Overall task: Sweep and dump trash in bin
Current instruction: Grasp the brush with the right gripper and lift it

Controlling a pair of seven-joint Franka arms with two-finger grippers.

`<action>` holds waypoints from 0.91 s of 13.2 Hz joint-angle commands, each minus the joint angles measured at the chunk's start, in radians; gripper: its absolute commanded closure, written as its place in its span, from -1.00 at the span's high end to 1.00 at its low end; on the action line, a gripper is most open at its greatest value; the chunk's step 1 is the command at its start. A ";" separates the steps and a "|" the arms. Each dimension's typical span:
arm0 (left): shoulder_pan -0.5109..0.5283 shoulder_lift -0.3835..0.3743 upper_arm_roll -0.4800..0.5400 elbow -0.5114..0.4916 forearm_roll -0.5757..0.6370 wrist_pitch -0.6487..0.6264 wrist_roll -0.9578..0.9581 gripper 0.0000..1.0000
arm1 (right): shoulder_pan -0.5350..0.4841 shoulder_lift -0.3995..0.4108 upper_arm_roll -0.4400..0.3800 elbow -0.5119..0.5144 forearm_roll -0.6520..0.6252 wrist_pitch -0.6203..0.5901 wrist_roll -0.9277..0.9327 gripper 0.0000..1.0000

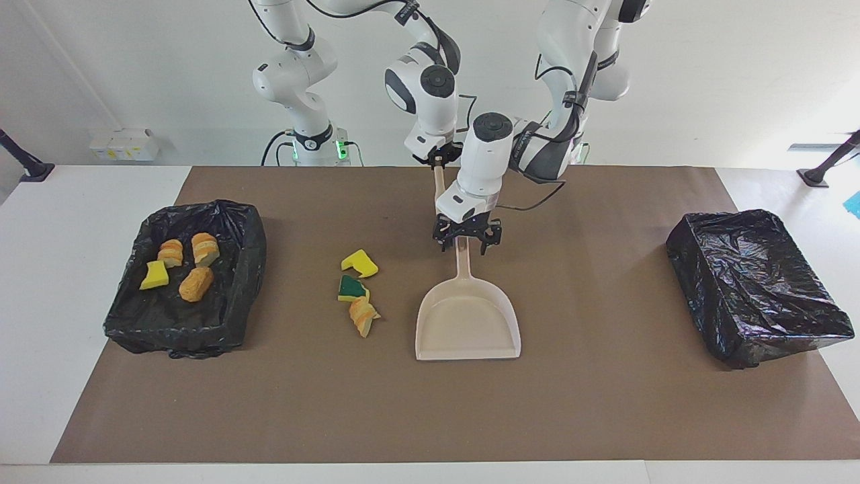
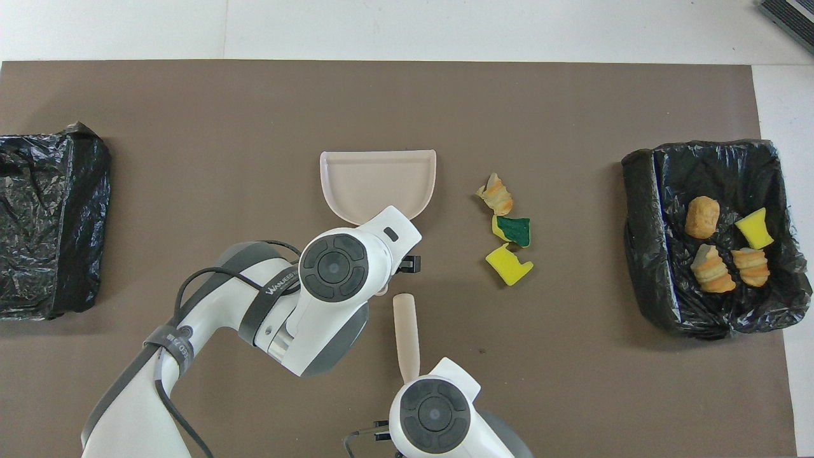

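Two black-lined bins stand at the ends of the brown mat [image 1: 605, 410]: the bin at the left arm's end [image 1: 759, 289], well apart from both grippers, and the bin at the right arm's end [image 1: 250, 232].

Beige dustpan [image 1: 467, 323] flat on the mat mid-table, handle pointing toward the robots.

Left gripper [image 1: 462, 243]: down at the robot-side end of the dustpan handle, fingers spread, one on each side of it. Contact with the handle: cannot tell.

Right gripper [image 1: 437, 158]: over the mat's robot-side edge, pinched onto the top of the beige brush [image 2: 406, 334], which hangs tilted with its free end near the left gripper.

Trash, seven pieces:
- three loose scraps on the mat, in a short row beside the dustpan, toward the right arm's end from the left gripper: yellow sponge chunk [image 1: 359, 263], green-topped chunk [image 1: 352, 288], tan-orange lump [image 1: 363, 316]. None touches the pan or either gripper.
- four scraps [image 1: 180, 267] in the bin at the right arm's end, well apart from both grippers.
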State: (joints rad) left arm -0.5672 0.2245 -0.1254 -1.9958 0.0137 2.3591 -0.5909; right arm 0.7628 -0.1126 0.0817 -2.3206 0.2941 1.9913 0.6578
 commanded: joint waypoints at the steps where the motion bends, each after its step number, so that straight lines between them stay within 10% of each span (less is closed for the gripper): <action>1: -0.019 -0.005 0.015 -0.027 0.020 0.034 -0.035 0.70 | -0.083 -0.110 0.004 -0.020 0.002 -0.116 -0.047 -1.00; 6: -0.017 -0.005 0.016 -0.027 0.020 0.022 -0.034 -1.00 | -0.285 -0.190 0.003 -0.017 -0.076 -0.242 -0.197 -1.00; 12: 0.045 -0.028 0.029 0.017 0.020 -0.053 0.236 -1.00 | -0.479 -0.113 0.003 0.020 -0.447 -0.223 -0.400 -1.00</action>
State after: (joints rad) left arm -0.5585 0.2227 -0.1034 -2.0019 0.0158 2.3559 -0.4551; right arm 0.3453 -0.2708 0.0730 -2.3231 -0.0605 1.7498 0.3315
